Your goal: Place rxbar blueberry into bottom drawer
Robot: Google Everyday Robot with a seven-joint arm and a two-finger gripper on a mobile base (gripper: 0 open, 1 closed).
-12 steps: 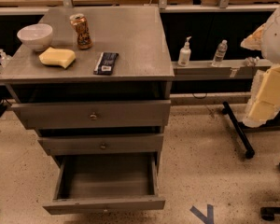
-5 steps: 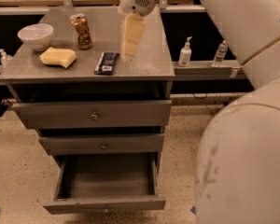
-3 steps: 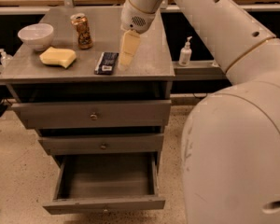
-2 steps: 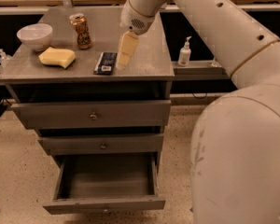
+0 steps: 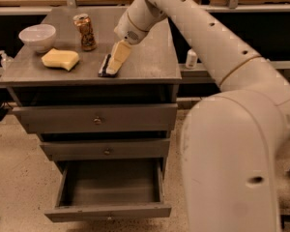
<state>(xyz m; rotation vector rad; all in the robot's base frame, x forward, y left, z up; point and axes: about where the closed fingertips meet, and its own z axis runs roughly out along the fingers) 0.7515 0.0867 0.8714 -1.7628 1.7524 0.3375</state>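
Observation:
The rxbar blueberry (image 5: 104, 65) is a dark flat bar lying near the front edge of the grey cabinet top (image 5: 150, 62). My gripper (image 5: 114, 67) is down right over it, its cream-coloured fingers (image 5: 118, 56) covering most of the bar, so only the bar's left edge shows. The bottom drawer (image 5: 108, 192) is pulled open and shows nothing inside. The two drawers above it are shut.
On the cabinet top stand a white bowl (image 5: 37, 36), a yellow sponge (image 5: 61, 59) and a drink can (image 5: 85, 32). A small bottle (image 5: 191, 58) stands on a shelf to the right. My large white arm (image 5: 232, 129) fills the right side.
My arm swung in from the right and over the cabinet top. The gripper has come down and left onto the bar. The bar has not moved.

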